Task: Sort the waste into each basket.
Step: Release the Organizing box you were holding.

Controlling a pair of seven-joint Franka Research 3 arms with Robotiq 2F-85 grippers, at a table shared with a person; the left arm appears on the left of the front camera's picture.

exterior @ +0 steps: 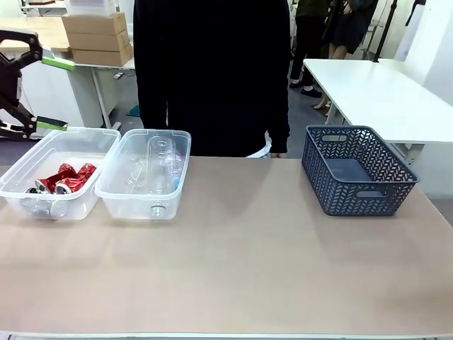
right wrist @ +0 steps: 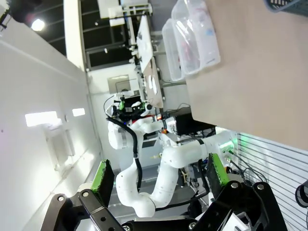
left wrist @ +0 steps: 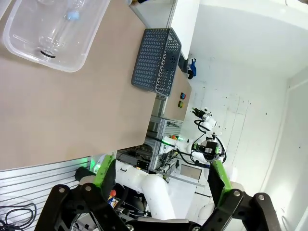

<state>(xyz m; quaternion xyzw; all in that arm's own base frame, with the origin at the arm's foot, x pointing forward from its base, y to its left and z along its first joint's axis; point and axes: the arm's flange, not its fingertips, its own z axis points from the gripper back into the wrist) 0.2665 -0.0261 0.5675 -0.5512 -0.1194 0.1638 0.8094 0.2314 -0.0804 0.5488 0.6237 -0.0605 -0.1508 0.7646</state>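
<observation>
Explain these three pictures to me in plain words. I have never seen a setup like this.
This is a table with two robot arms on the near side and a person in dark clothes standing at the far side. The front view looks across the table. The other two pictures come from cameras on the arms' wrists, so they look tilted. The left gripper and the right gripper are two-fingered claws with green pads; both are open and hold nothing. On the table, one clear tub holds crushed red and silver cans, a second clear tub holds clear plastic bottles, and a dark mesh basket stands to the right.
</observation>
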